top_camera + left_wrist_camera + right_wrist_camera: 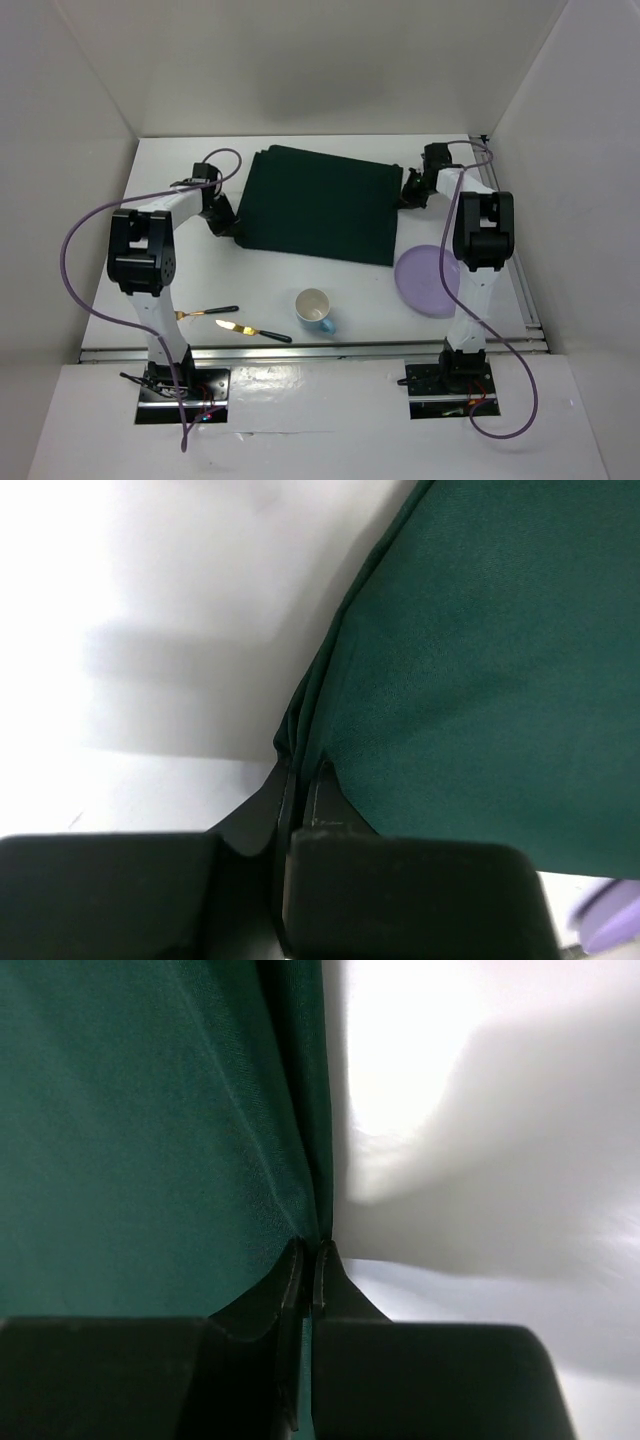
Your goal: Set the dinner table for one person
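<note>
Dark green rectangular cloth mat [320,205] pinched from both sides.
Left end effector [222,215] and right end effector [412,190] each clamp an edge, probably the soundest hold for limp, light cloth; it lies centre-far on the rigid, immovable large plain white tabletop [200,285].

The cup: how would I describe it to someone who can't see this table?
On the white dinner table, find the dark green mat in the middle. Nearer the arms' bases than the mat sits the cup, between a knife and a lilac plate: the only white, open-topped round thing.
</note>
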`<state>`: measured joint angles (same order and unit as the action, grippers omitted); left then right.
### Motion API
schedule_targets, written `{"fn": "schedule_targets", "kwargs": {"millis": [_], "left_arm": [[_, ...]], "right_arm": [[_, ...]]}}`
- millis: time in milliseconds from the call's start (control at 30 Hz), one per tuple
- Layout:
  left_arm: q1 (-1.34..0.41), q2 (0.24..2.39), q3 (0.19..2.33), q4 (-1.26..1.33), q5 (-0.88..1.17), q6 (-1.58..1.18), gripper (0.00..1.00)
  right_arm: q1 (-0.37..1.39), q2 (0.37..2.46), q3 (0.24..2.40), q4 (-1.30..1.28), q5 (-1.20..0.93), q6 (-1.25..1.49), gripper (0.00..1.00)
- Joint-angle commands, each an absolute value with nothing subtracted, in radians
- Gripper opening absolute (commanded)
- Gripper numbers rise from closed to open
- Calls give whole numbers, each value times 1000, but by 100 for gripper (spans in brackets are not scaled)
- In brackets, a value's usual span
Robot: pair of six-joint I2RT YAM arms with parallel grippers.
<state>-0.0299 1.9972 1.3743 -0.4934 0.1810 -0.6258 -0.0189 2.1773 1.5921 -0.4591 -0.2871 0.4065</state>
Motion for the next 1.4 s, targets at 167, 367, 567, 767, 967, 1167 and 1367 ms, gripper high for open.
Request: {"fn": "schedule_targets", "kwargs": {"millis": [167, 367, 567, 767, 967, 1167, 1367], "left_arm": [[-3, 1815, 1135, -632, 32, -670, 0], [-3, 1755, 1091, -656, 48, -658, 15], [-40, 1733, 1124, -657, 52, -606, 1], [-61, 1701, 1075, -647, 43, -617, 2], [-71, 1681, 1086, -684, -3, -626, 32], [-71, 1615, 1205, -779, -70, -595, 100], [-71, 1505, 1357, -864, -139, -562, 100]], "right_arm": [[75, 2238, 1643, -502, -285, 386, 0], [84, 2148, 1513, -436, -229, 449, 14], [94, 2157, 1598, -508, -134, 439, 0], [94, 2166, 1628, -561, -54, 448, 0], [94, 2138, 1592, -558, -51, 448, 17], [103, 2007, 1654, -610, -48, 439, 84], [103, 1823, 1727, -676, -25, 439, 94]]}}
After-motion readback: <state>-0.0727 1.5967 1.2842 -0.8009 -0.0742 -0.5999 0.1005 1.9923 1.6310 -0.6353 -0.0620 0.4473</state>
